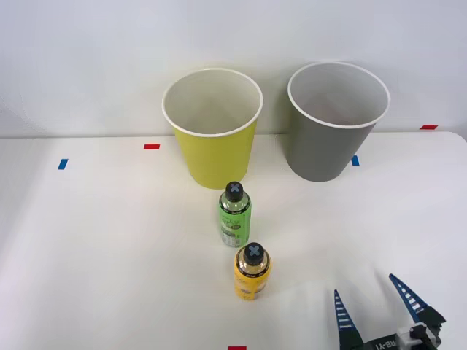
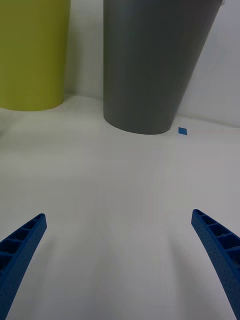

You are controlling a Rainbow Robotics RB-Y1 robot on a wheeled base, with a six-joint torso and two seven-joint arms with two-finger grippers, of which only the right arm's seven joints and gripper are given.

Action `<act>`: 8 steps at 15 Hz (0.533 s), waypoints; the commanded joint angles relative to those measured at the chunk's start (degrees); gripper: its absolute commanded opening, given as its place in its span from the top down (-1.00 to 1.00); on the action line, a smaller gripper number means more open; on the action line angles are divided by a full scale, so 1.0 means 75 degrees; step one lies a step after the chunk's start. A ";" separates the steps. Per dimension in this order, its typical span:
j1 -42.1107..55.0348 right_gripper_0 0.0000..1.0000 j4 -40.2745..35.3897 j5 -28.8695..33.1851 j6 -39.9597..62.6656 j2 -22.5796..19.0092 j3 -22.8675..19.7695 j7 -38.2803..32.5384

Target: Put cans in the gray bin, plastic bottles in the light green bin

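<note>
Front view, two plastic bottles (image 1: pixel 235 214) (image 1: pixel 252 271), two bins (image 1: pixel 212 125) (image 1: pixel 336 119), one spread gripper (image 1: pixel 368 286)

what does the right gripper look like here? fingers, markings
The right gripper has two blue fingers, ribbed like a ladder along their length and tapering to narrow tips. In the front view they rise from a black and gray base with white lettering on it, partly cut off at the picture's edge and not fully readable. No cables show.
</note>
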 commanded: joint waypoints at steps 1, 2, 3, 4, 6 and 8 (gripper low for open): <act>0.0143 -1.00 0.0000 -0.0101 -0.0090 0.0011 0.0017 0.0001; 0.0143 -1.00 0.0000 -0.0101 -0.0090 0.0011 0.0017 0.0001; 0.0143 -1.00 0.0000 -0.0101 -0.0090 0.0011 0.0017 0.0001; 0.0143 -1.00 0.0000 -0.0101 -0.0090 0.0011 0.0017 0.0001; 0.0143 -1.00 0.0000 -0.0101 -0.0090 0.0011 0.0017 0.0001; 0.0143 -1.00 0.0000 -0.0101 -0.0090 0.0011 0.0017 0.0001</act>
